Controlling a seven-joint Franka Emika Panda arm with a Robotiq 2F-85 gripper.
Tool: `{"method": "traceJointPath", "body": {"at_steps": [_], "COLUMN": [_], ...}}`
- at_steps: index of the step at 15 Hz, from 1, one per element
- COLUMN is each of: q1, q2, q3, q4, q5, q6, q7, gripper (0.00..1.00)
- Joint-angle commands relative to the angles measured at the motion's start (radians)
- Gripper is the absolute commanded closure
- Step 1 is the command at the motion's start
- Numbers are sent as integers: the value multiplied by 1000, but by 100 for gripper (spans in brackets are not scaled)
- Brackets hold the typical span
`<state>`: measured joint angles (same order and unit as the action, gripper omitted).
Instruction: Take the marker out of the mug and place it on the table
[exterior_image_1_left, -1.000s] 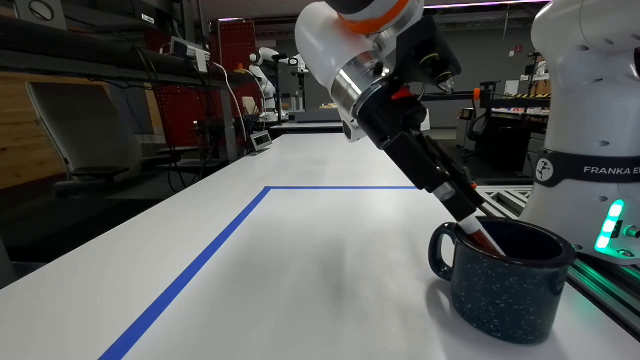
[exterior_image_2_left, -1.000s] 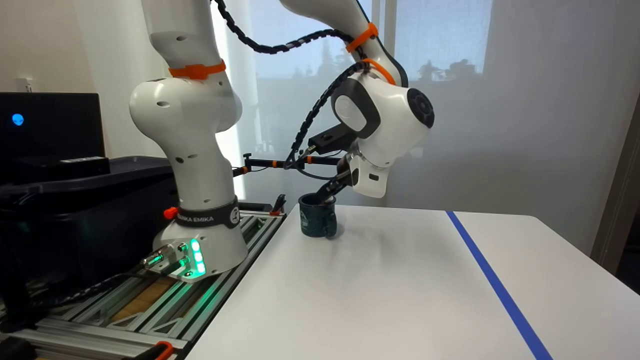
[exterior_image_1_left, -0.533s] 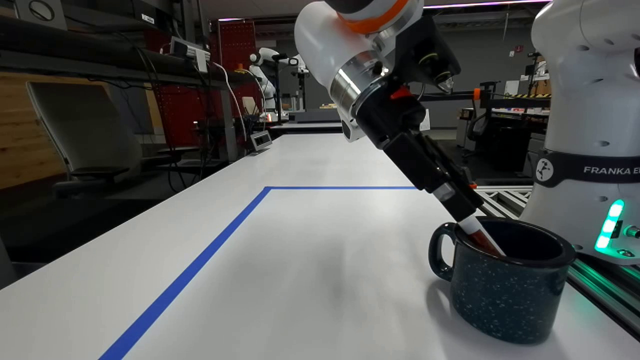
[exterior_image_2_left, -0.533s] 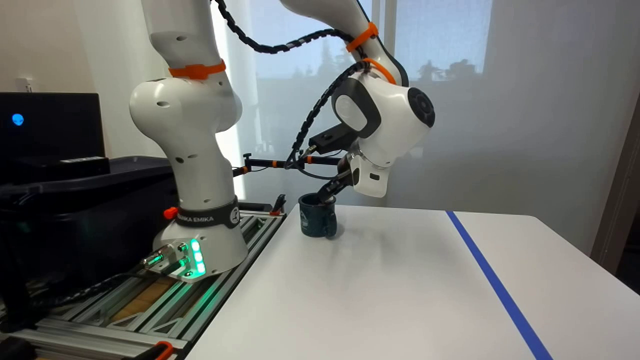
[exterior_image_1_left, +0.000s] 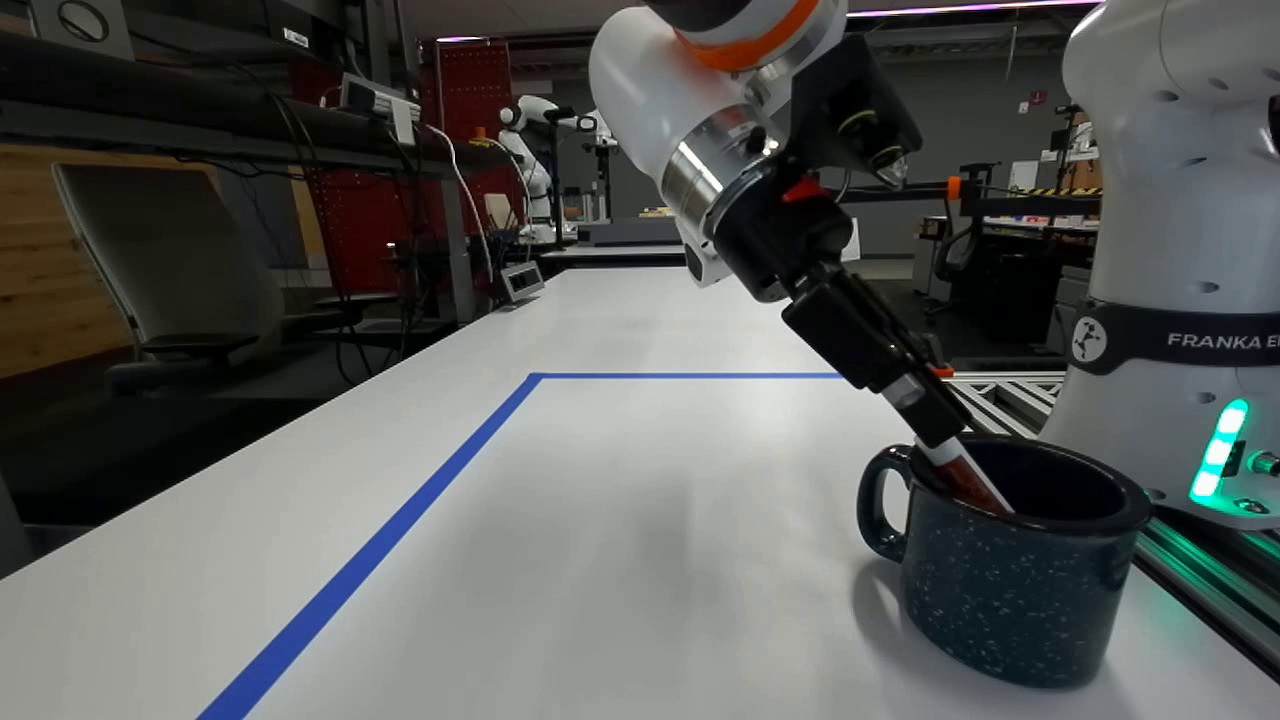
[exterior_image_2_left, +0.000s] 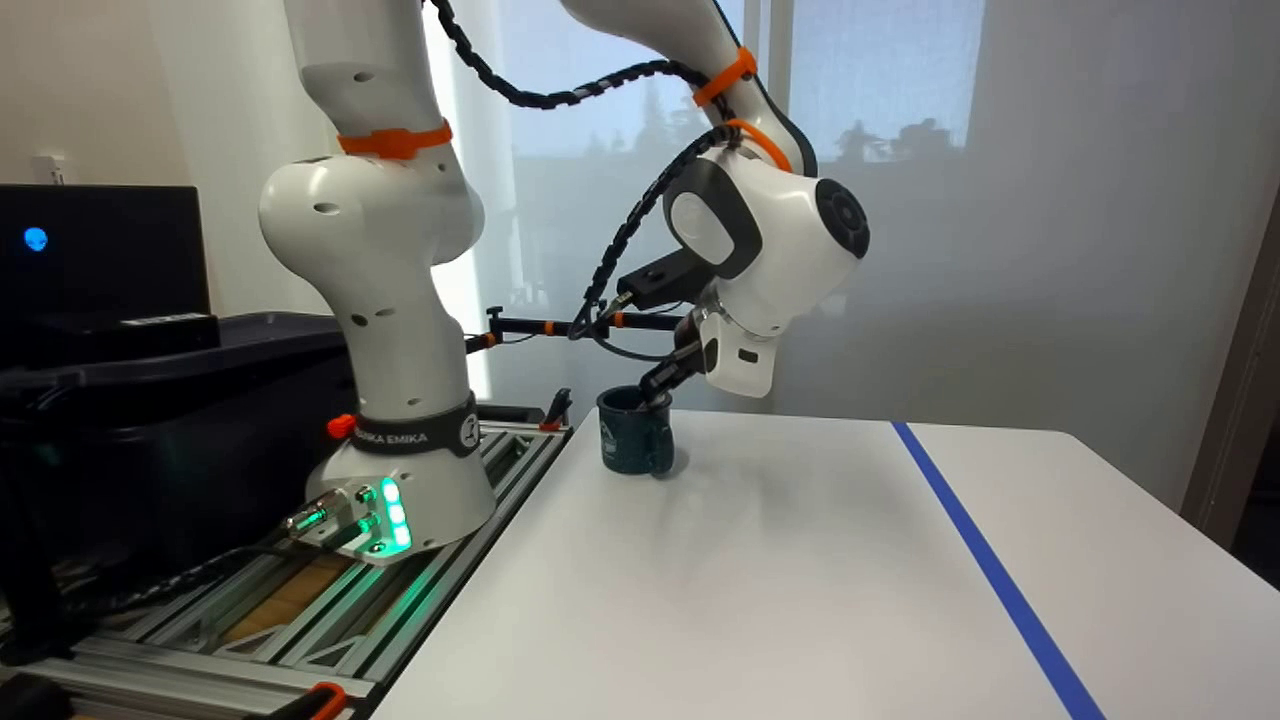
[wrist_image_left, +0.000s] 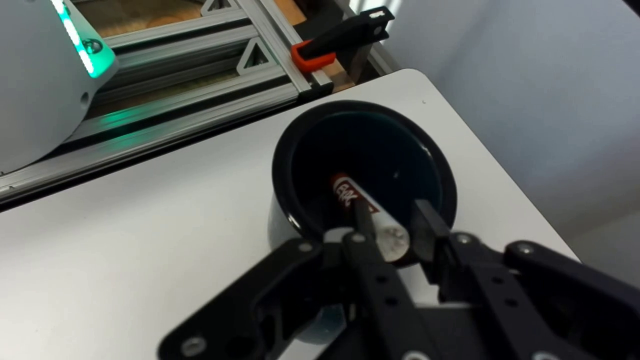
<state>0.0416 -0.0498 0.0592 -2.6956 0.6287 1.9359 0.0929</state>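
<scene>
Now the hand (wrist_image_left: 393, 207) has narrowed: set against half a second ago, the black links of its near finger (exterior_image_1_left: 930, 415) in an exterior view sit farther over toward the mug (exterior_image_1_left: 1015, 590), and the tip reaches slightly lower along the marker (exterior_image_1_left: 967, 480). Its fingers are part-way together in the wrist view, the marker's whitish upper end between them; one overlaps it, the other lies just beside it, and whether they grip it I cannot tell. The marker is tilted inside the mug, its reddish, lettered part down in the bowl. Otherwise little differs: the arm (exterior_image_1_left: 655, 90) looks nearly unmoved, and the mug stands upright on the bench (exterior_image_1_left: 600, 540) where it stood before.
</scene>
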Motion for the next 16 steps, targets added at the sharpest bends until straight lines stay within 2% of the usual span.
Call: {"method": "traceJointPath", "body": {"at_steps": [1,2,3,5,6,11,16], "q1": [10,10,10,9,8,0,-32], "q2": [6,7,7,-4,-18,-85,-149], "q3": [3,3,3,2,1,-8,-42], "q4": [-3,-4,-5,-10,-12,-13,42], "q5": [8,8,7,6,6,-8,-43], "q6": [6,6,4,-6,-18,-86,-230], "q7": [-1,-2,-2,0,2,20,75], "gripper": [68,77,92,100,95,95,95]}}
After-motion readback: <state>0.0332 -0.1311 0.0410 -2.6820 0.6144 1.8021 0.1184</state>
